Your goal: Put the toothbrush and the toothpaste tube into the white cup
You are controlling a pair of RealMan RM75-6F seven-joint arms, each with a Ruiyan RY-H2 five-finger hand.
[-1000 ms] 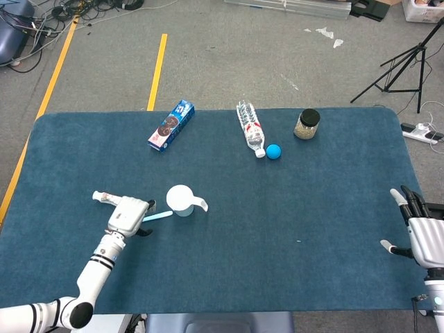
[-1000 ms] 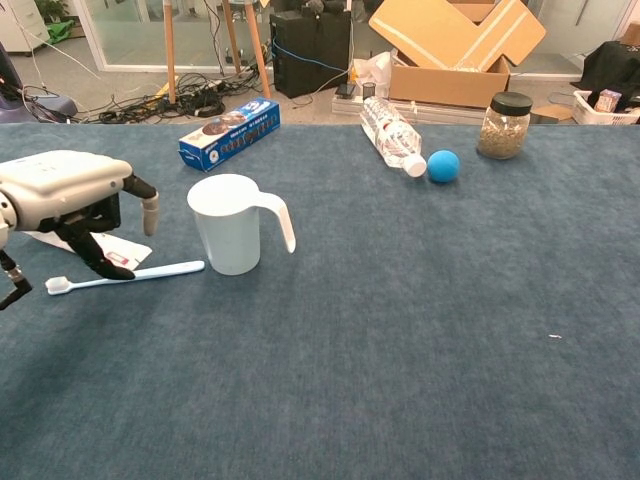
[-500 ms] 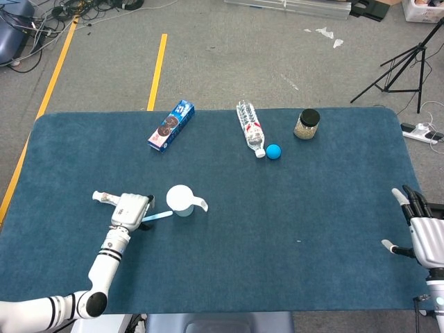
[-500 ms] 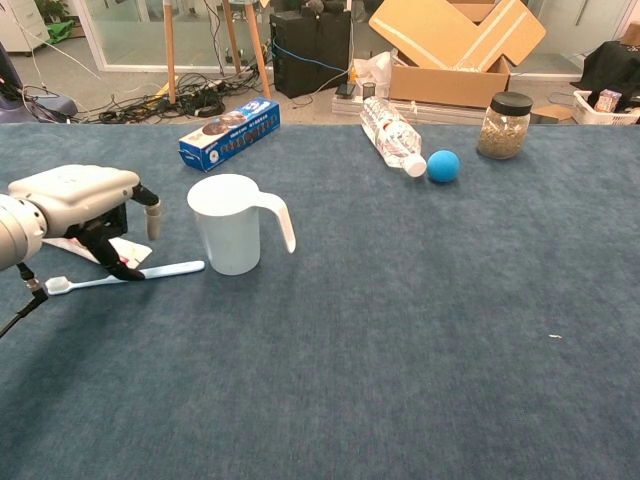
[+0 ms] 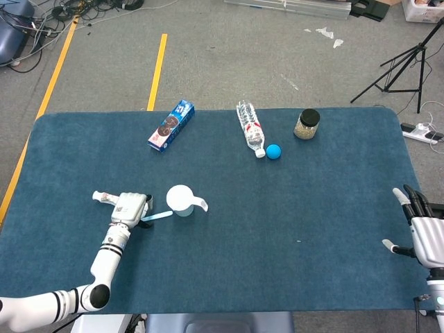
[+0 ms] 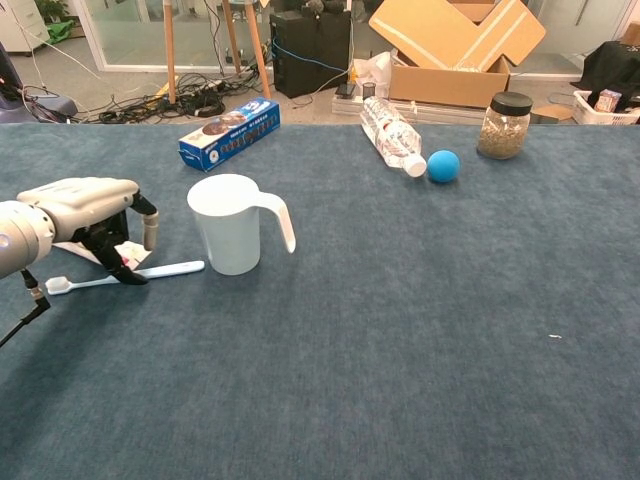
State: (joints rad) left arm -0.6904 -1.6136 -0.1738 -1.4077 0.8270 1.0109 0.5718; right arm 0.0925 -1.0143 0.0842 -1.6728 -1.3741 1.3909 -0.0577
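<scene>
Left hand [image 6: 85,205] with fingers curled down onto toothbrush [image 6: 125,277] beside white cup [image 6: 229,223]; right hand [image 5: 423,232] spread, empty

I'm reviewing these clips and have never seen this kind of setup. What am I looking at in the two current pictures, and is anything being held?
This is a two-armed robot with human-like hands at a blue table. One picture looks down from its head, the other looks forward from its chest. The left hand is lowered over the toothbrush, fingers touching it where it lies flat on the table; nothing is lifted yet. The toothpaste tube lies partly under that hand. The white cup stands upright beside them. The right hand waits open at the table's edge. Farther back lie a blue box, a water bottle, a blue ball and a jar.
</scene>
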